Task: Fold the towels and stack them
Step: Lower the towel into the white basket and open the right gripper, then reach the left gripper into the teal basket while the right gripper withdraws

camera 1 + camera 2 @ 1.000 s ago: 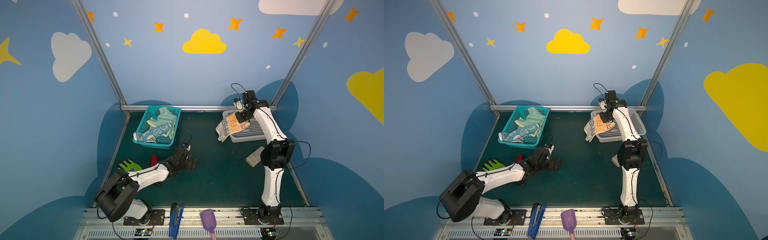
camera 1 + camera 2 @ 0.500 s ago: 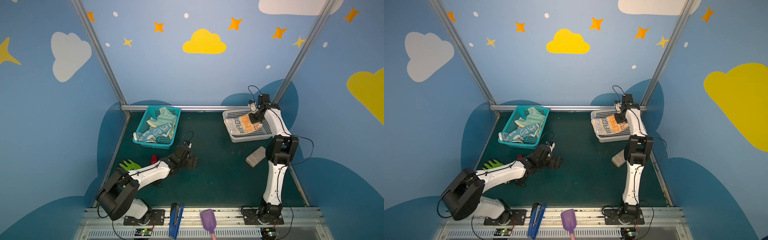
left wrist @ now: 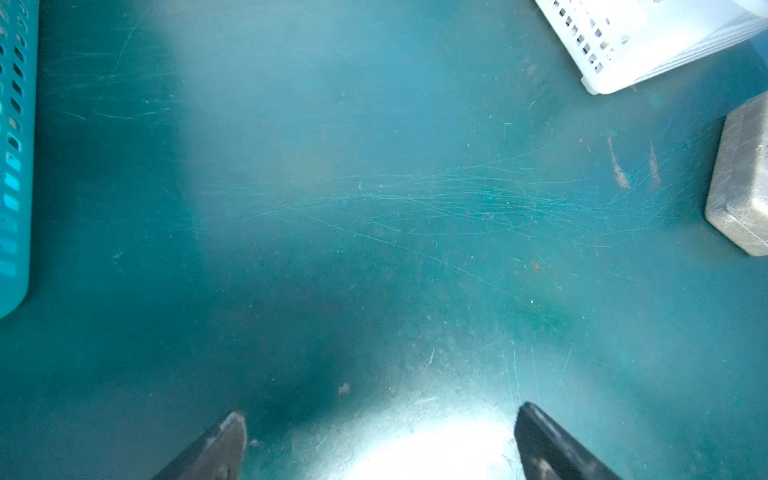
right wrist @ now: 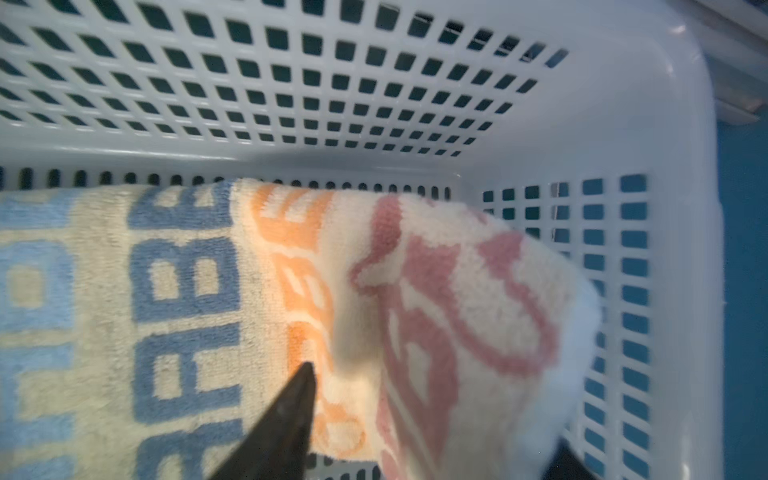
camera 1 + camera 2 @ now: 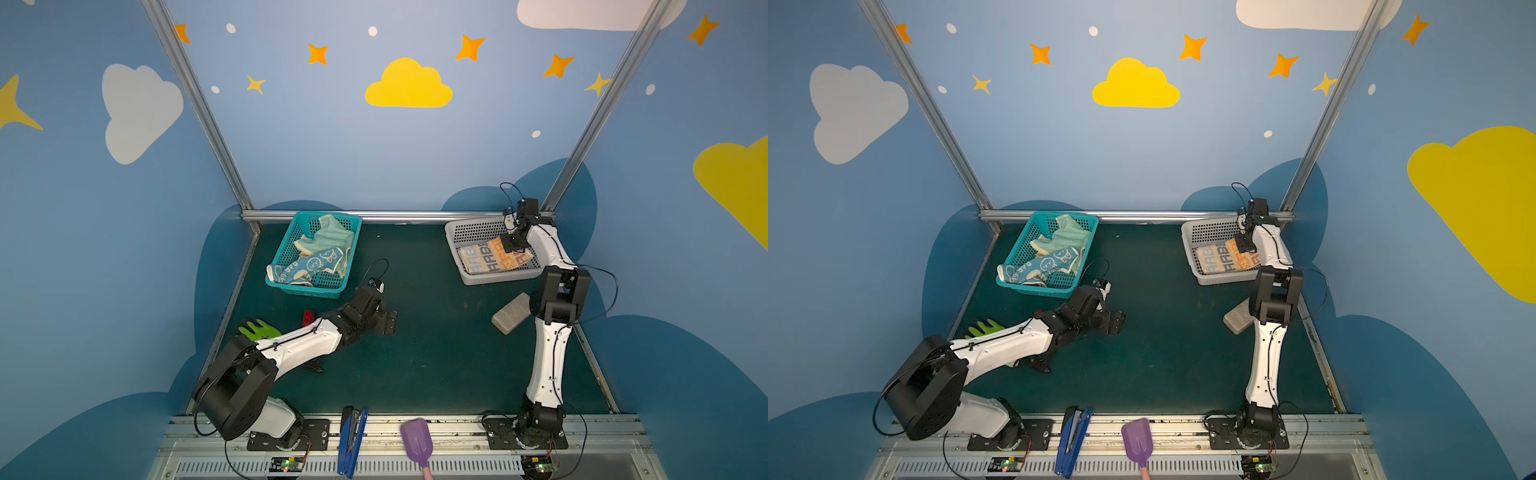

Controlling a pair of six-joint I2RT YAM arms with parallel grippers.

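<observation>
Robot lab booth, painted sky walls (image 5: 332, 158)

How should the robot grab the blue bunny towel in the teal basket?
Pinch the blue rabbit towel at its cream-edged corner, bunched at the near left corner of the teal basket, coming down from above. The basket walls block a sideways approach, and the towel's far edge lies on top of the mint-green towel.

Left arm (image 5: 299, 345) low, right arm (image 5: 548, 357) outstretched, jaws wide.

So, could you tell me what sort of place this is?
Likely a robot training booth: cloud-painted walls on aluminium posts, two rail-mounted arms, towels in a teal basket.
</observation>
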